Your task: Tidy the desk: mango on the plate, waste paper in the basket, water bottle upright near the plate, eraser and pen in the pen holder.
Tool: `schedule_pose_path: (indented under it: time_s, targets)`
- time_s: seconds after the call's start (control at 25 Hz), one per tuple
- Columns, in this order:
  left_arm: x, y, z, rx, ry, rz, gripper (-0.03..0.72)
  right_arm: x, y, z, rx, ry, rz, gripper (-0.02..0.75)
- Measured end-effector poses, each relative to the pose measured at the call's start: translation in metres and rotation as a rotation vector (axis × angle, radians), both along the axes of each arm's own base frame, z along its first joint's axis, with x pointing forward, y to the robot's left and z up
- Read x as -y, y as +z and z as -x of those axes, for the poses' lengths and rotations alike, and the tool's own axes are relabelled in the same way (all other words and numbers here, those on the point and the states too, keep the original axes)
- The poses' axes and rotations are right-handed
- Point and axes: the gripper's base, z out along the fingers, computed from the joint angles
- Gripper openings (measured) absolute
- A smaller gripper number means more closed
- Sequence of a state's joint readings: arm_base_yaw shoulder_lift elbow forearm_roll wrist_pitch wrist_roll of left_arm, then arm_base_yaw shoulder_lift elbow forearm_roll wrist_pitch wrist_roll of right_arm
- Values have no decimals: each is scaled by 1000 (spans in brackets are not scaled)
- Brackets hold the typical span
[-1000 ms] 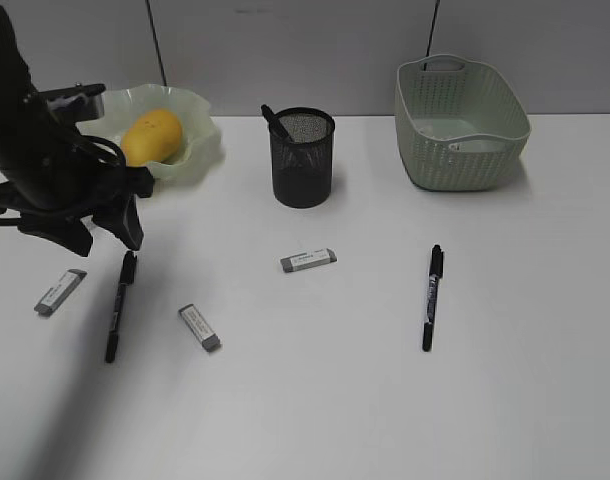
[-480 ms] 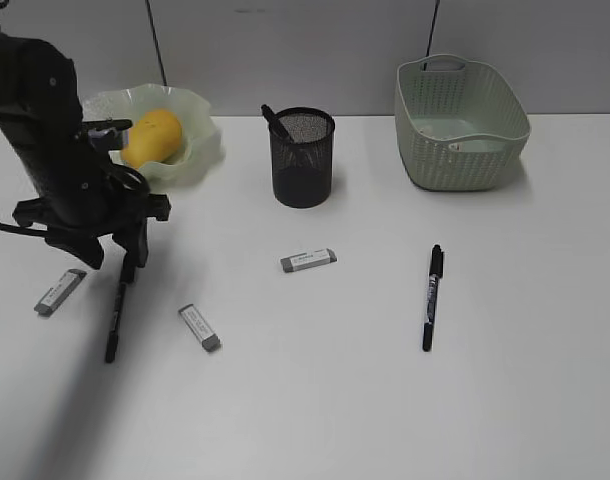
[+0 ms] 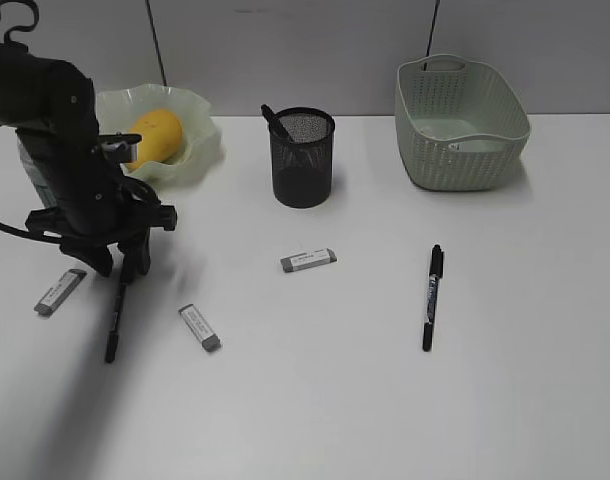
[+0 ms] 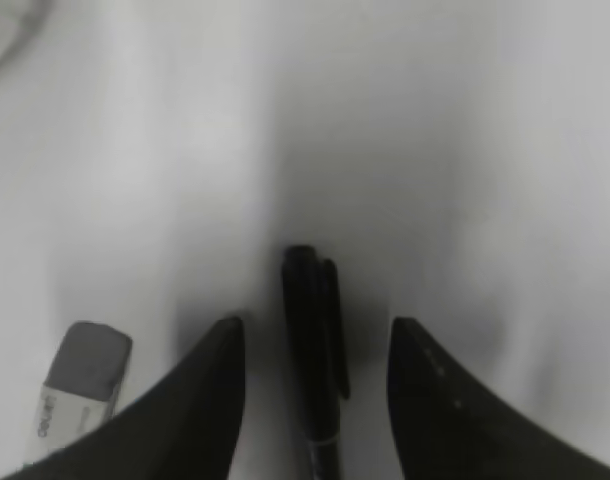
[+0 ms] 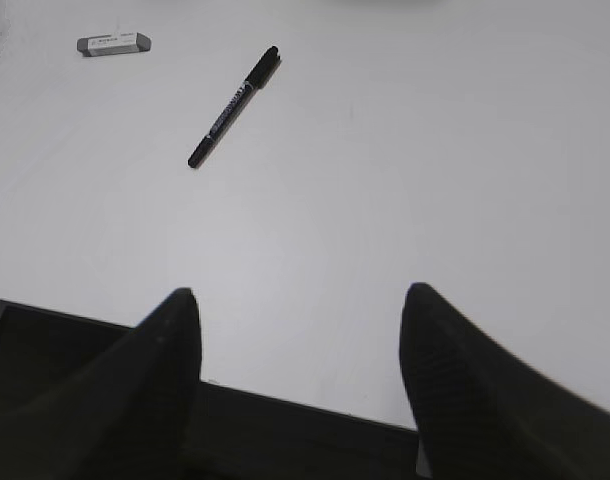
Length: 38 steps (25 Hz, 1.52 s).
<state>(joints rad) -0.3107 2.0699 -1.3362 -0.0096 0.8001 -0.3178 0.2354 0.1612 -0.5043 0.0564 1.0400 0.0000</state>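
Note:
The mango (image 3: 150, 137) lies in the wavy green plate (image 3: 203, 140) at the back left. The black mesh pen holder (image 3: 303, 160) holds one pen. My left gripper (image 3: 122, 262) is open and low over the desk. Its jaws (image 4: 315, 335) straddle the cap end of a black pen (image 4: 311, 350), which lies at the left (image 3: 113, 320). A grey eraser (image 4: 80, 385) lies just left of it (image 3: 60, 292). Two more erasers (image 3: 308, 261) (image 3: 200, 327) and a second pen (image 3: 431, 297) lie on the desk. My right gripper (image 5: 300, 310) is open and empty. The water bottle is partly visible behind my left arm; waste paper is not visible.
The green woven-look basket (image 3: 460, 125) stands at the back right. The right wrist view shows the desk's front edge (image 5: 285, 395) under the jaws, with the second pen (image 5: 233, 105) and an eraser (image 5: 113, 43) farther off. The right arm is outside the exterior view.
My left arm has swung right and come down, so its open jaws now sit around the upper end of the left pen. Nothing else has moved.

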Motion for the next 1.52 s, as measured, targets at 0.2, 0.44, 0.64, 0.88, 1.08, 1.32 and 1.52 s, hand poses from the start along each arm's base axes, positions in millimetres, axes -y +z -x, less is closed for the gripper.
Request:
schedule_pose_path:
  time_s: [0.2,0.44,0.64,0.88,1.08,1.32,1.52]
  targets:
    - [0,-2,-1,2,2,-6,344,0,0,0,0,0,0,498]
    - [-1,-7,-2,-4,-4,-22,326,0,0,0,0,0,1,498]
    - [-2,-9,-2,-10,-10,-31,246,0,0,0,0,0,1,498]
    - [-3,-8,-1,-14,-17,-44,138,0,0,0,0,0,1,498]
    - [0,-6,-4,-12,-19,-40,133,0,0,0,0,0,1,498]
    - [27,23,-22,51,-48,2,132,0,0,0,0,0,1,498]
    - [52,75,-44,196,-80,57,132,0,0,0,0,-1,2,498]
